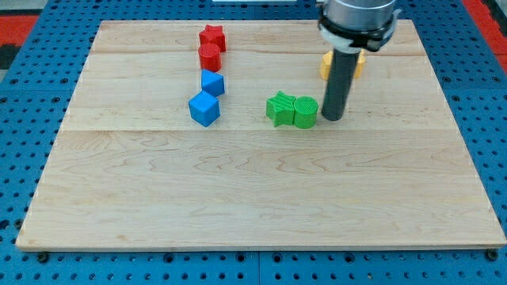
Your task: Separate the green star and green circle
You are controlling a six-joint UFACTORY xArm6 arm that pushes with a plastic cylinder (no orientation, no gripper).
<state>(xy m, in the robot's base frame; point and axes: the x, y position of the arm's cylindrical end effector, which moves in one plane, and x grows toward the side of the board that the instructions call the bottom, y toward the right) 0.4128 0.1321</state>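
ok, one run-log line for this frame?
tip: just right of green circle | green star: touching circle's left side | pair: not yet separated | red, blue blocks: upper left, apart | yellow block: behind rod

Arm enters from view's top, right of centre; only lowest section visible, rest cut by frame edge. Grey cylindrical wrist housing (356, 17) with lighter ring at base, hanging vertical. Straight dark rod (339, 83) drops from housing, upright, very slight lean toward view's left at bottom. My tip (332, 119) down at table (253, 198) surface, in upper right-of-centre area. Tip just beside green circle (306, 112), on its view's right; contact cannot be told. No jaws on this arm.
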